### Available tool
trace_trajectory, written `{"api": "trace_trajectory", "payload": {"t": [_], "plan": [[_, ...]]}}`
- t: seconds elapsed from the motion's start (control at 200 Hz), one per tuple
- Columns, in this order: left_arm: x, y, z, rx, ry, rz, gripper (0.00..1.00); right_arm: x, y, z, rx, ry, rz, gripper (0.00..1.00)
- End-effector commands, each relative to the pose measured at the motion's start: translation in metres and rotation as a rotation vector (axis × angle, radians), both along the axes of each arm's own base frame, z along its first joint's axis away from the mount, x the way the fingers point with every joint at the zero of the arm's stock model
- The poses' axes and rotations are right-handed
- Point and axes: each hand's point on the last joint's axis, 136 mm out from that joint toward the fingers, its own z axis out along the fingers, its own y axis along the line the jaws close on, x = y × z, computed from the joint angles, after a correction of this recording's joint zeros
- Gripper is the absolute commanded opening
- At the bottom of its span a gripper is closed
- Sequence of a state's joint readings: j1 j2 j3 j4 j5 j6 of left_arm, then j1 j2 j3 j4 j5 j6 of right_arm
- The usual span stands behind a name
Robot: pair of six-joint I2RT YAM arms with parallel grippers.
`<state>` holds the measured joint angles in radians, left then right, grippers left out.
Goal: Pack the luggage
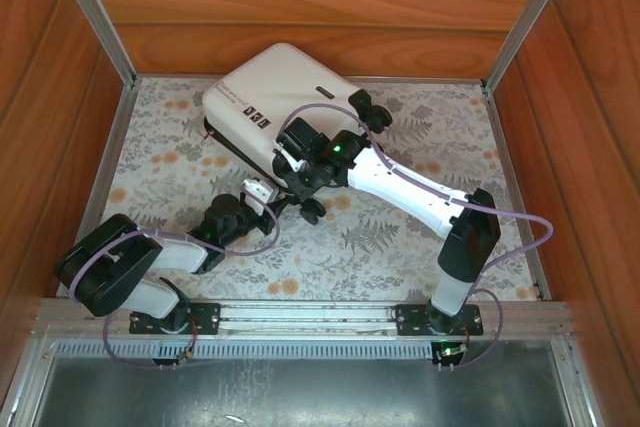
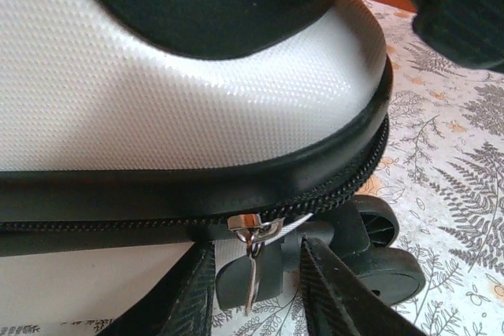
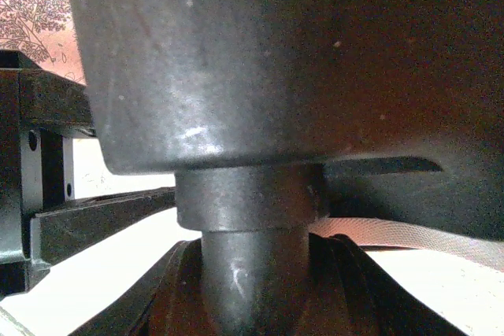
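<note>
Left claw [image 2: 260,273]: open, its fingers parted either side of the small silver metal zip pull [image 2: 252,264] hanging between them.
Right claw [image 1: 298,167]: over the shell's near right corner; partly open, with a dark part between its fingers.
Luggage: small white hard-shell suitcase [image 1: 270,87], lying flat at far centre, lid down.
Wheels: black casters [image 2: 386,269], just right of the pull.
Tabletop [image 1: 400,247]: floral-patterned.

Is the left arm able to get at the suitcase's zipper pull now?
Probably yes: the zipper pull hangs between its jaws, which stand apart, with nothing in the way.
</note>
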<state>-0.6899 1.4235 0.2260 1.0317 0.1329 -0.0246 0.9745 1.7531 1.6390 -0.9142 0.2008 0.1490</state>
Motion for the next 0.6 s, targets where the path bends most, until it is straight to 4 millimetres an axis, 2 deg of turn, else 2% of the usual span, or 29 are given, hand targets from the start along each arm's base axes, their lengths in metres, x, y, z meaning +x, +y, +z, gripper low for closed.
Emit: {"api": "trace_trajectory", "payload": {"t": [0.0, 0.175, 0.38, 0.595], "plan": [[0.008, -0.009, 0.052, -0.114, -0.135, 0.0, 0.3, 0.007, 0.014, 0.054, 0.166, -0.079, -0.042, 0.0], [0.003, -0.018, 0.052, -0.132, -0.114, -0.055, 0.2, 0.008, 0.016, 0.054, 0.174, -0.079, -0.05, 0.0], [0.002, -0.021, 0.054, -0.142, -0.111, -0.067, 0.0, 0.006, 0.018, 0.054, 0.187, -0.068, -0.05, 0.0], [-0.009, -0.02, 0.064, -0.161, -0.133, -0.093, 0.0, -0.002, 0.024, 0.052, 0.196, -0.013, -0.019, 0.0]]}}
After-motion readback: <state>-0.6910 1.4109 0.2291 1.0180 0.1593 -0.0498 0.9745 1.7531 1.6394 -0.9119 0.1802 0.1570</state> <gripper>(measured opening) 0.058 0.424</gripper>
